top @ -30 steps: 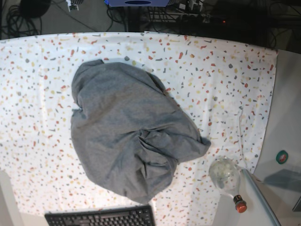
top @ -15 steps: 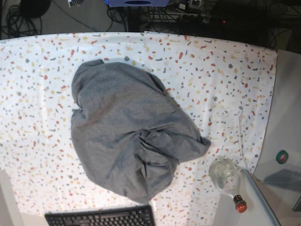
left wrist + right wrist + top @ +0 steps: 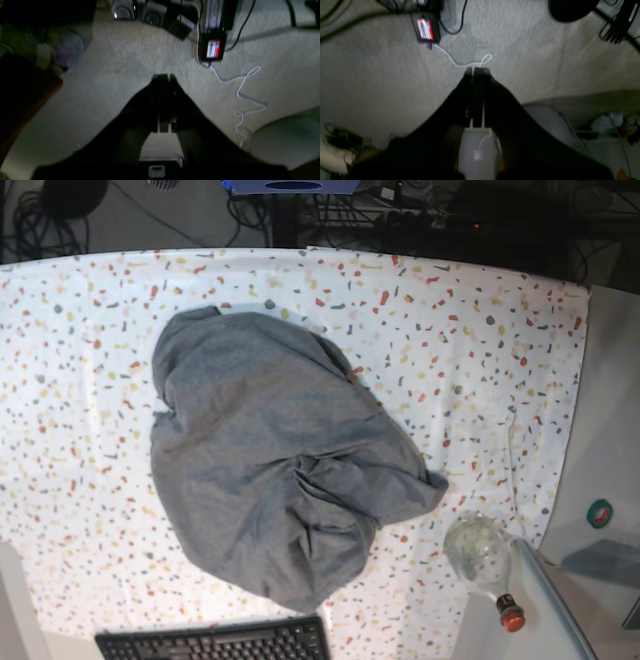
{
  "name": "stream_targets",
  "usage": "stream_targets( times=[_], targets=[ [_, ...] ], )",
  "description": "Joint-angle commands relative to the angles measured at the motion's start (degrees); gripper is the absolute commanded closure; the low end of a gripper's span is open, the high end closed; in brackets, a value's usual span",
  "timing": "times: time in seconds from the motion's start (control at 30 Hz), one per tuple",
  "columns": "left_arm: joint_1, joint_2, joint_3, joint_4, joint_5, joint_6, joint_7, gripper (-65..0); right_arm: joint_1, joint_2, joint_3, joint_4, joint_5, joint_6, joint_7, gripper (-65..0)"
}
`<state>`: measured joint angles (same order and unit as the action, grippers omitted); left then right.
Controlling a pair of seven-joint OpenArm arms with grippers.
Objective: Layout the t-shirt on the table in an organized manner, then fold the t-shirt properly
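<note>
I see pale carpet floor (image 3: pixel 120 57), white cable (image 3: pixel 243 92) snaking over it, dark furniture (image 3: pixel 22 97) at edge.

The table (image 3: pixel 480 340) lies bare all round the heaped t-shirt (image 3: pixel 270 460) — widest on the base view's right. Near edge crowded — a keyboard (image 3: pixel 215 642) just below the cloth, a bottle (image 3: pixel 485 565) at the corner.

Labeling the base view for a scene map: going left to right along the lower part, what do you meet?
keyboard → t-shirt → bottle → green disc
</note>
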<state>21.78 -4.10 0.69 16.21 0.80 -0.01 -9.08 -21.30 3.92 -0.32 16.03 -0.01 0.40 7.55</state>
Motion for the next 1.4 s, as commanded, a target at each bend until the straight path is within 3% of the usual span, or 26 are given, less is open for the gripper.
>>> stream_targets(
  times=[0.0, 0.23, 0.47, 0.57, 0.7, 0.9, 0.97, 1.07, 1.17, 1.3, 1.33, 1.37],
  targets=[
    [3.67, -1.04, 0.06, 3.00, -0.05, 0.32, 0.25, 0.0, -3.89, 0.60, 0.27, 3.09, 0.14, -0.18, -0.56, 0.0],
    [21.87, -6.41, -0.20, 29.73, -0.75, 0.32, 0.25, 0.0, -23.58, 0.25, 12.14, 31.84, 0.14, -0.10, -0.83, 0.0],
    [33.74, -10.63, -0.82, 46.34, -0.84, 0.32, 0.16, 0.0, -35.27, -3.53, 22.78, 50.39, 0.14, -0.01, -0.83, 0.0],
    [38.92, -11.51, -2.40, 55.22, -0.84, 0.32, 0.16, 0.0, -37.56, -5.90, 27.97, 58.47, 0.14, -0.01, -0.83, 0.0],
    [44.81, -10.10, -7.94, 70.08, -0.84, 0.32, 0.16, 0.0, -39.14, -8.71, 34.47, 71.13, 0.05, 0.08, -0.83, 0.0],
    [47.36, -7.29, -11.37, 89.24, -0.84, 0.32, 0.33, 0.0, -33.34, -8.71, 37.64, 83.35, -0.12, 0.08, -1.71, 0.0],
    [45.34, -6.50, -10.84, 93.29, -0.84, 0.32, 0.69, 0.0, -29.29, -8.01, 37.20, 86.43, -0.21, 0.17, -5.13, 0.0],
    [39.98, -4.82, -9.79, 95.57, -0.84, 0.32, 0.86, 0.0, -20.77, -6.96, 36.84, 92.14, -0.21, 1.31, -14.45, 0.0],
    [33.21, -2.01, -9.70, 95.31, -0.84, 0.32, 3.24, 0.0, -7.84, -6.87, 36.93, 94.78, -0.30, 7.38, -26.32, 0.0],
    [24.07, 3.00, -10.23, 95.57, -0.93, 0.32, 15.02, 0.0, 8.16, -6.17, 36.84, 94.17, -0.30, 15.46, -44.96, 0.0],
    [21.78, 4.23, -10.31, 95.57, -0.93, 0.32, 18.62, -6.6, 11.94, -5.73, 35.70, 93.29, -0.30, 16.61, -49.44, 0.0],
    [19.41, 5.11, -10.31, 95.57, -0.93, 0.32, 21.87, -17.3, 15.45, -4.93, 33.77, 91.79, -0.30, 17.49, -53.22, 0.0]
  ],
)
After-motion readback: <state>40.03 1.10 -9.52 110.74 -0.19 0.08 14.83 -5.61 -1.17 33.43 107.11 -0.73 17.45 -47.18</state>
